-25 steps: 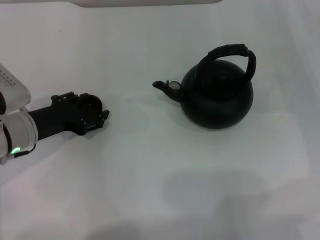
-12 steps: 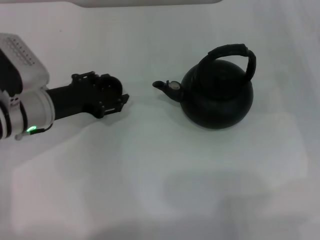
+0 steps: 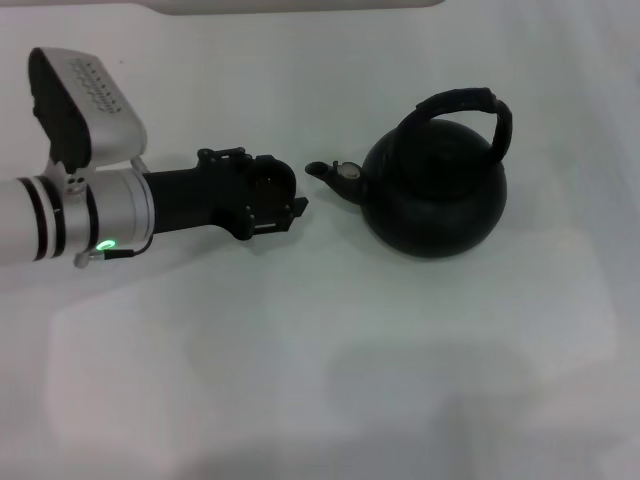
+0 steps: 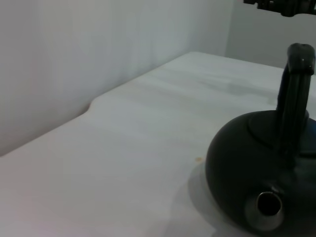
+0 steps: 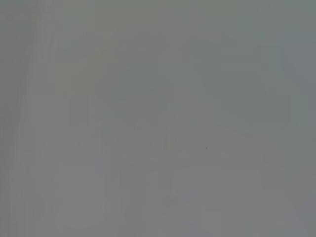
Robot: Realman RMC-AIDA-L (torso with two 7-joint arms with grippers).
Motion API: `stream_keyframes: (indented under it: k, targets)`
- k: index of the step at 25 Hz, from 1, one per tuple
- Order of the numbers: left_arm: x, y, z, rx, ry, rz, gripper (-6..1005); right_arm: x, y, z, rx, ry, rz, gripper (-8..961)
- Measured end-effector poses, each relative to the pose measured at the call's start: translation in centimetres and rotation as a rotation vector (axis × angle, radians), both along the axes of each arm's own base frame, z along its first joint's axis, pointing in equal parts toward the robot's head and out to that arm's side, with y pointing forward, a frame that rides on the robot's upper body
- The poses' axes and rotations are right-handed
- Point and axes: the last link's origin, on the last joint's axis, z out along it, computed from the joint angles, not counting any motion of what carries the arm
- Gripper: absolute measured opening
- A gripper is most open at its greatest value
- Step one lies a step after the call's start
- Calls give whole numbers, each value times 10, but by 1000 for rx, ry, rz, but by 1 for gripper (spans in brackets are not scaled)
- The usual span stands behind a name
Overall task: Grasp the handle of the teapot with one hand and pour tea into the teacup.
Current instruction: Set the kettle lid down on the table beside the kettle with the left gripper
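Observation:
The dark teapot [image 3: 435, 205] stands on the white table, right of centre in the head view. Its spout [image 3: 320, 170] points towards my left side and its black arched handle [image 3: 468, 100] stands upright. My left gripper [image 3: 287, 205] hovers level with the spout, a short gap from it. A round dark shape [image 3: 264, 184] sits at the gripper's tip; I cannot tell whether it is the teacup. No separate teacup shows on the table. The left wrist view shows the teapot [image 4: 242, 163], its spout opening [image 4: 269, 205] and handle [image 4: 295, 84] close up. My right gripper is out of the head view.
The white table [image 3: 330, 360] runs to a far edge with a pale wall behind [image 4: 74, 49]. Part of my right gripper shows far beyond the teapot in the left wrist view. The right wrist view shows only flat grey.
My left arm has moved steadily to the right and slightly away from me, bringing the gripper from the table's left side to just beside the spout. The teapot has not moved.

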Motion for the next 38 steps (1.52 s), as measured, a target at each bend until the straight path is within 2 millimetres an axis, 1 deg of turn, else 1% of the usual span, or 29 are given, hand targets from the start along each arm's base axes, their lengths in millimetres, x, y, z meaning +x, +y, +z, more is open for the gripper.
stream_keyframes:
  k: [8,11,24,38]
  targets:
    - [4,2,-10,-53,-1,1,702,0,0,0,-1,-1,2,573]
    - [2,2,-13,-65,4,11,702,-1,0,0,0,5,4,574]
    - [1,1,-15,-85,-1,38,702,0,-9,-7,-2,37,11,575]
    - [-13,-3,-22,-112,23,108,702,1,-9,-7,-5,35,11,575]
